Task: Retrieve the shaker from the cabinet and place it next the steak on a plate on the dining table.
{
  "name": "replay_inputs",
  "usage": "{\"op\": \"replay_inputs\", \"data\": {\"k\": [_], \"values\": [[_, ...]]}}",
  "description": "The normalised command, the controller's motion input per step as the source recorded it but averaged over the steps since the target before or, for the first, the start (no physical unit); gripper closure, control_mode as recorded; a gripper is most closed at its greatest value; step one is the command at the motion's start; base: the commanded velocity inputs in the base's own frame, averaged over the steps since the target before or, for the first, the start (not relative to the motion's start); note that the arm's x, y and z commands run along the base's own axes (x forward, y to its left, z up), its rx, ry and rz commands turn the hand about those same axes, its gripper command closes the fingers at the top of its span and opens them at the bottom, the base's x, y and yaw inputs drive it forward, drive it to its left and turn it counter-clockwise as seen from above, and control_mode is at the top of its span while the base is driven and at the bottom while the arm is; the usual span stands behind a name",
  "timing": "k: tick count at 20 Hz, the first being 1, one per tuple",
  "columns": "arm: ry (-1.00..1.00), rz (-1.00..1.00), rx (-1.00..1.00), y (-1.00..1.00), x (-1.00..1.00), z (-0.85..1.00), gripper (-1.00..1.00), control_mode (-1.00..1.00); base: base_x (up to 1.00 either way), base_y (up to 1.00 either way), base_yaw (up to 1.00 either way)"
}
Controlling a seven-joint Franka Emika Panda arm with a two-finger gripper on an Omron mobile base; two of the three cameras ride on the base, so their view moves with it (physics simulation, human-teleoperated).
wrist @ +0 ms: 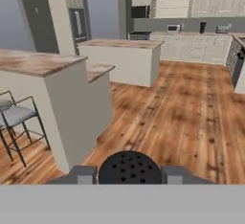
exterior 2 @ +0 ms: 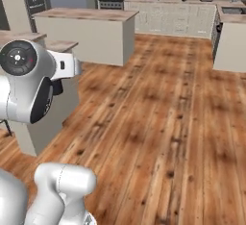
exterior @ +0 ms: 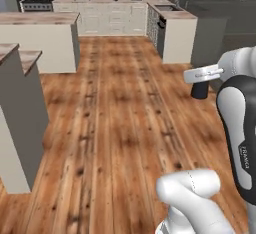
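Left base view: the gripper (exterior: pixel 201 85) is clamped on the black shaker (exterior: pixel 200 91), which hangs upright over the floor.

Right base view: the dining table (exterior 2: pixel 29 43) stands behind the arm.

Hand view: the shaker's perforated cap (wrist: pixel 129 168) sits between both fingertips (wrist: pixel 86 174); the table lies ahead-left (plate not visible).

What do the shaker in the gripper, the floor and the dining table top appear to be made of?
Shaker: matte black, likely plastic or coated metal; the domed cap has small holes and no shine. Floor: wood planks, glossy-looking, with visible grain, knots and seams. Dining table top: brown-and-beige marbled stone, judging by its mottled veining; its front is plain beige, material unclear.
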Motion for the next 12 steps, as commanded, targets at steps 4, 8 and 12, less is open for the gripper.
{"op": "replay_inputs", "data": {"k": [4,8,12], "values": [[0.00,0.00,0.00,0.00,0.00,0.00,1.00,1.00,-0.91,1.00,-0.21],[0.00,0.00,0.00,0.00,0.00,0.00,1.00,1.00,-0.31,1.00,-0.21],[0.00,0.00,0.00,0.00,0.00,0.00,1.00,1.00,0.00,1.00,-0.25]]}}
